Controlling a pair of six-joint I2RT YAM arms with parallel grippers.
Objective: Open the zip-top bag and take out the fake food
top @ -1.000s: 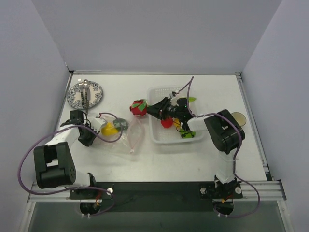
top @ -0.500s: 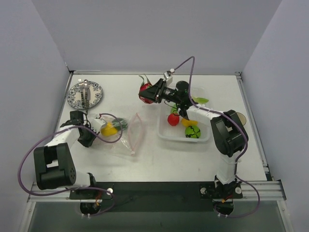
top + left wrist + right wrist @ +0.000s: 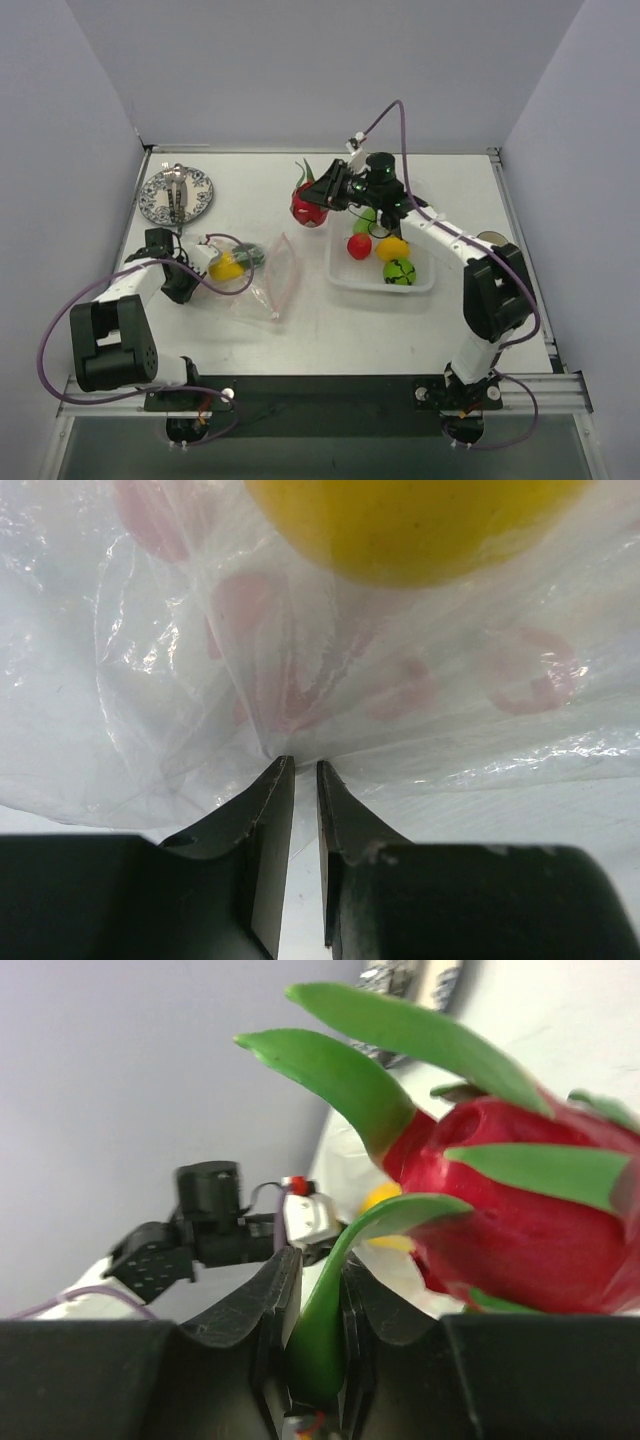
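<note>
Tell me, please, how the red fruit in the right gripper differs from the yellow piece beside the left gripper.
The red fruit has green leaf-like spikes; the yellow piece is plain. The red fruit is outside the zip-top bag; the yellow piece lies inside it. The right gripper clamps a green leaf of the red fruit; the left gripper pinches only bag plastic, not the yellow piece. Both are glossy plastic.

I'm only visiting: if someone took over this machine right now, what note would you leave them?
Left gripper: shut on the zip-top bag at its edge.
Right gripper: shut on a green leaf of the red fruit, held beside the tray.
Done: several pieces lie in the tray.
Left: set the red fruit down, then take the yellow piece out of the bag.
</note>
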